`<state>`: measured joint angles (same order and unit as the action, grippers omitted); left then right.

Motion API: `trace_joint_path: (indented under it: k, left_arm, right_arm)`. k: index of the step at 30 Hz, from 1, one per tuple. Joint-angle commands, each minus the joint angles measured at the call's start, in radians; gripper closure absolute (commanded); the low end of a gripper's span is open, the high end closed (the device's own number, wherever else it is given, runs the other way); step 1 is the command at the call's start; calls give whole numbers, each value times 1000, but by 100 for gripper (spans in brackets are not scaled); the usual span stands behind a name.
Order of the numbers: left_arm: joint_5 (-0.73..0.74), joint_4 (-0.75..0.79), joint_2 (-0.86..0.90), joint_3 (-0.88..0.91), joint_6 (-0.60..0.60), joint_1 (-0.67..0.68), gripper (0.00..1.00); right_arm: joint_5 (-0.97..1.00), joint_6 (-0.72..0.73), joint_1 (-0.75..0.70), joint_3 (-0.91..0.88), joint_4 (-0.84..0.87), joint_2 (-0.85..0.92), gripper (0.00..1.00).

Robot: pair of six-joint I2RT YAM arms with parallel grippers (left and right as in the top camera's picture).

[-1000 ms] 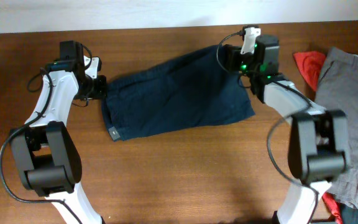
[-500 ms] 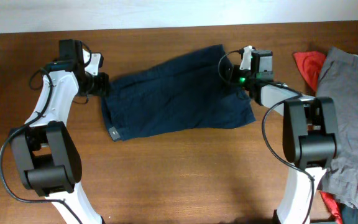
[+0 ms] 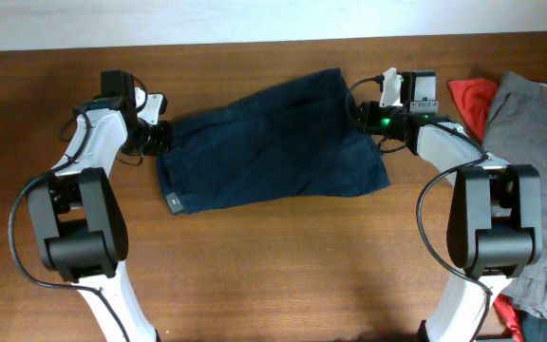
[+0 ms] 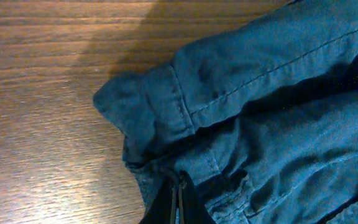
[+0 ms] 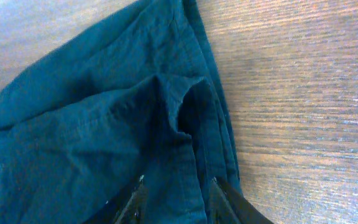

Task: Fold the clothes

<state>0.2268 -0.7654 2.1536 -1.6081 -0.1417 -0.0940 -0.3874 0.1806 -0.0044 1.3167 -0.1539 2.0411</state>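
Observation:
The dark navy shorts (image 3: pixel 273 142) lie spread flat on the wooden table, with a small light tag (image 3: pixel 172 200) at the front left corner. My left gripper (image 3: pixel 160 136) is at the shorts' far left corner. In the left wrist view its fingers (image 4: pixel 180 186) are pressed together on bunched waistband fabric (image 4: pixel 260 93). My right gripper (image 3: pixel 361 114) is at the shorts' far right edge. In the right wrist view its fingers (image 5: pixel 178 186) are apart, with the hem (image 5: pixel 92 124) lying between them.
A grey garment (image 3: pixel 530 152) lies at the right edge of the table (image 3: pixel 273 275), with a red cloth (image 3: pixel 471 98) beside it and another red piece (image 3: pixel 511 318) at the front right corner. The shorts' right edge lies near the red cloth.
My right gripper has come down and shifted to the shorts' right edge. My left gripper has moved slightly right onto the left corner. The shorts' far right corner, held up before, is now down on the table.

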Motion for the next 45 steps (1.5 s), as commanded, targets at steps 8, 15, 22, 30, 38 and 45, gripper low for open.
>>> trace_joint_path:
  k: [8, 15, 22, 30, 38, 45]
  left_arm:
    - [112, -23, -44, -49, -14, -26, 100]
    - [118, -47, -51, -50, -14, -41, 86]
    - [118, -101, -111, -119, -14, -51, 75]
    - [117, -136, -204, -143, -14, -57, 68]
    - [118, -230, -223, -143, -14, -55, 67]
    - [118, -285, -223, -143, -14, -55, 60]
  right_arm:
    - [39, -13, -2, 21, 40, 16, 49]
    - [-40, -9, -3, 21, -152, 19, 89]
    - [27, -8, 19, 9, -435, 24, 96]
    - [349, 157, 48, -6, -740, 23, 96]
    - [348, 181, 206, -8, -907, -83, 96]
    - [347, 203, 332, -8, -878, -330, 96]
